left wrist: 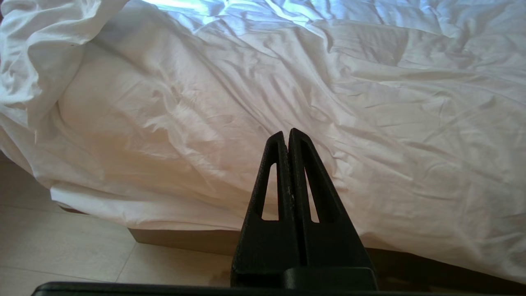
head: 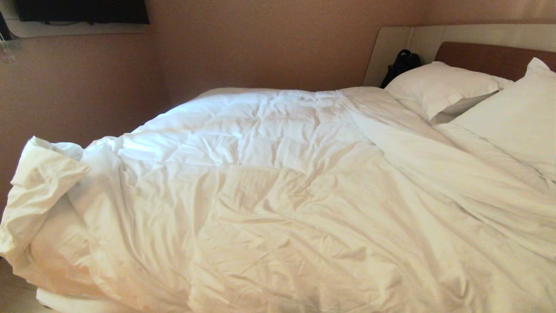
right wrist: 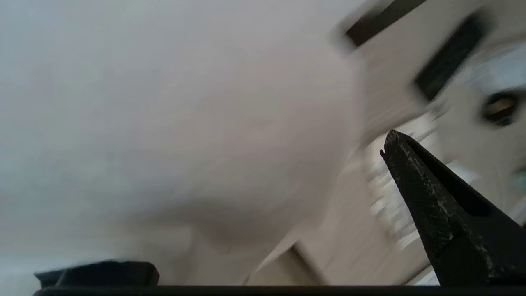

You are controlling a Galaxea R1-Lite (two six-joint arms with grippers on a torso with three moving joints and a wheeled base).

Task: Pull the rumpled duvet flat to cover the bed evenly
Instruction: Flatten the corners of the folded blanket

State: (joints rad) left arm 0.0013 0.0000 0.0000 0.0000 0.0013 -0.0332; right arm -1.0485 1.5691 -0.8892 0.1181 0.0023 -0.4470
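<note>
The duvet (head: 278, 182) covers most of the bed (head: 491, 56), but its foot corner is bunched and folded back. Left gripper (left wrist: 286, 135) is closed and empty near the bed's side; right gripper (right wrist: 394, 144) is wide open, holding nothing.

Before me, the bed (head: 491, 58): brown headboard panel set in a beige surround, against the wall. The duvet (head: 269, 195) lies directly on it, wrinkled, covering most of the top; its corner at my left is bunched and folded back, and its near edge drapes over the side. Two white pillows (head: 438, 89) rest at the headboard end.
</note>
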